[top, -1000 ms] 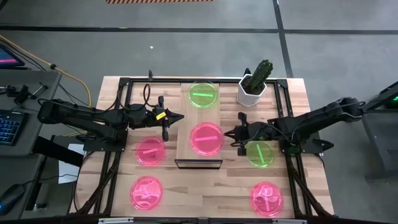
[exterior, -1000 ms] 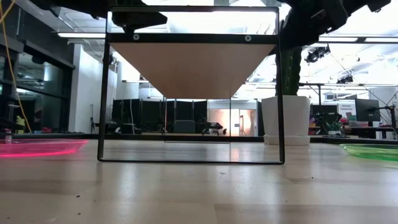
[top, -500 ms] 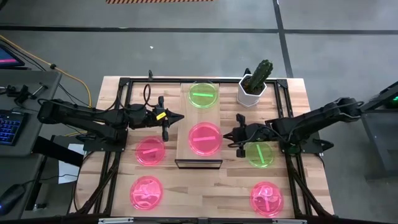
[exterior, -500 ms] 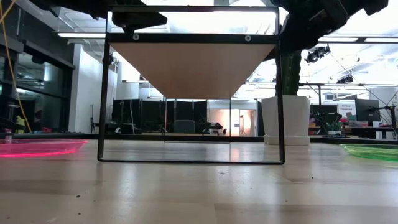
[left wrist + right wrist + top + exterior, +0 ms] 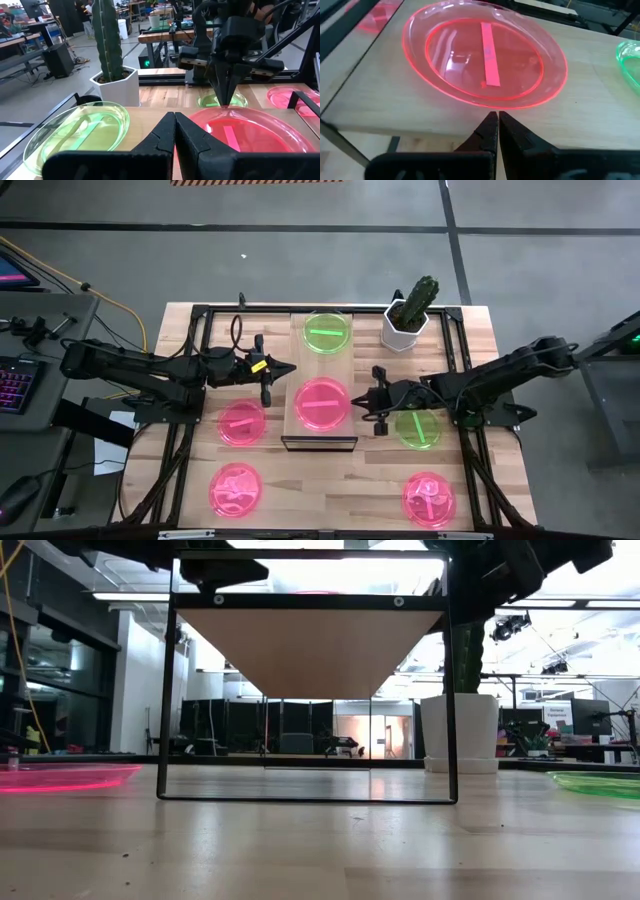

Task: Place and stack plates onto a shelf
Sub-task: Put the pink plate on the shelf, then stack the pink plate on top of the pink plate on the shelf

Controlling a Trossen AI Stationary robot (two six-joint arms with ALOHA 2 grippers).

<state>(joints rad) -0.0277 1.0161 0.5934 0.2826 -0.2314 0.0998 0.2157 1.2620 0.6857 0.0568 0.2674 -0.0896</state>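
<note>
Judging by its thin, translucent plastic, the pink plate at the centre of the high view is likely light, fairly stiff and slippery, so it could slide on the wood under a light push. Its raised rim is the only part that offers a hold; the edge facing the right pincer would probably be pinched there, since the flat middle gives nothing to grip. A single bar mark is carried across the disc.

That plate lies on the shelf, below a green plate at the shelf's upper end. Four more rest on the surface: pink ones at centre left, lower left and lower right, and a green one right of the shelf, under the right arm.

The right pincer is seen closed and empty, its tips just beside the pink plate's rim. The left pincer, also closed and empty, waits at the shelf's left edge.
</note>
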